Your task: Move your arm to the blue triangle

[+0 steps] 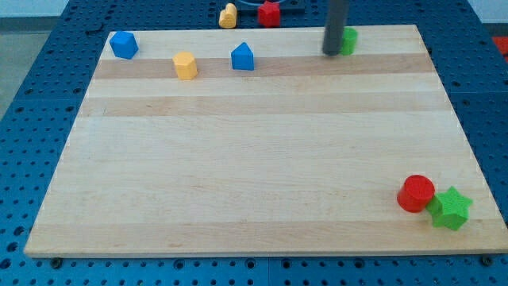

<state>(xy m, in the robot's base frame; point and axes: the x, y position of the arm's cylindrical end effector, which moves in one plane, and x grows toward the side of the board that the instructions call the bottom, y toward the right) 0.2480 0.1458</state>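
Note:
The blue triangle (243,57), a blue block with a pointed top, sits near the board's top edge, left of centre. My tip (331,53) is on the board near the top edge, well to the right of that block, and not touching it. The dark rod rises out of the view's top. A green block (349,40) is right beside the rod on its right, partly hidden by it.
A second blue block (124,44) sits at the top left corner. A yellow block (185,66) lies between the two blue ones. A yellow block (228,15) and a red block (270,13) lie beyond the top edge. A red cylinder (416,193) touches a green star (451,208) at bottom right.

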